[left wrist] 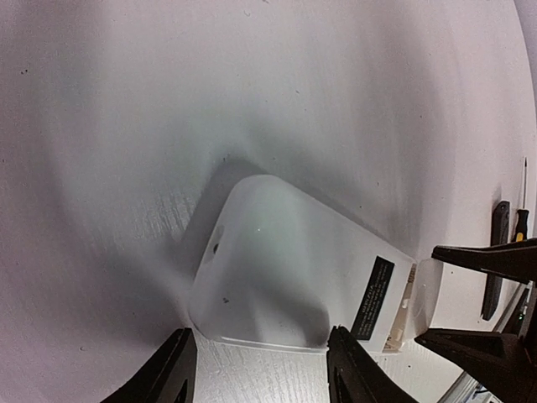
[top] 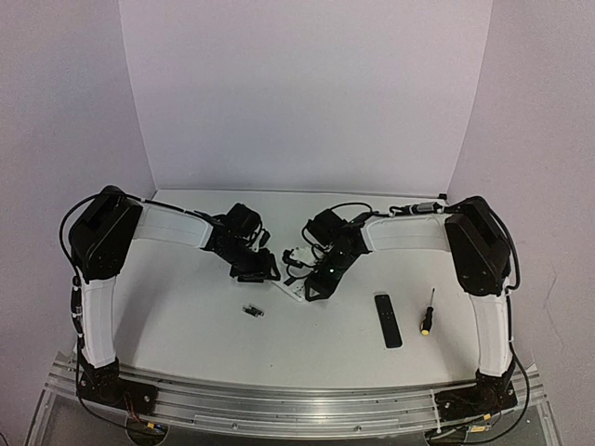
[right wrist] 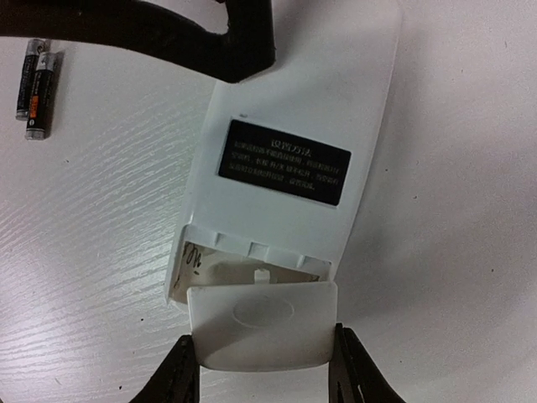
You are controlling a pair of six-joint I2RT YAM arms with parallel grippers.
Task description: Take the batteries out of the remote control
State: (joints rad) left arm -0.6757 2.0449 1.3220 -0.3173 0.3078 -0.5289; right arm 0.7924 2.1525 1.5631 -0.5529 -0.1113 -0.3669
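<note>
— White plastic, plain back up: is that the remote control [right wrist: 336,92]?

— Yes. It lies flat on the table [top: 186,325] between the two arms, with its black label [right wrist: 285,161] facing up and a gripper at each end.

— What is the right gripper [right wrist: 263,336] doing?

— Its fingers press against both side edges of the battery cover [right wrist: 262,315], so it is clamped on that piece. The cover sits just past the remote control's near end, with its edge at the mouth of the compartment [right wrist: 243,270]. The compartment stands open and shows a pale inside.

— And the left gripper [left wrist: 261,336]?

— It is at the opposite, rounded end. Its two fingers are spread about as wide as the remote control, both along one long side, only one of them by a corner. I cannot tell from any view whether they touch the casing or only stand beside it.

— Where are the batteries [right wrist: 38,84]?

— Two dark cells lie side by side on the table, off to one side of the remote control's rounded end and apart from it. From above they sit nearer the arm bases than the left gripper does, and neither gripper is touching them.

— Anything else nearby?

— A black remote [top: 388,321] and a screwdriver [top: 427,314] with a yellow-and-black handle lie next to each other on the right arm's side, well apart from the white one.
</note>
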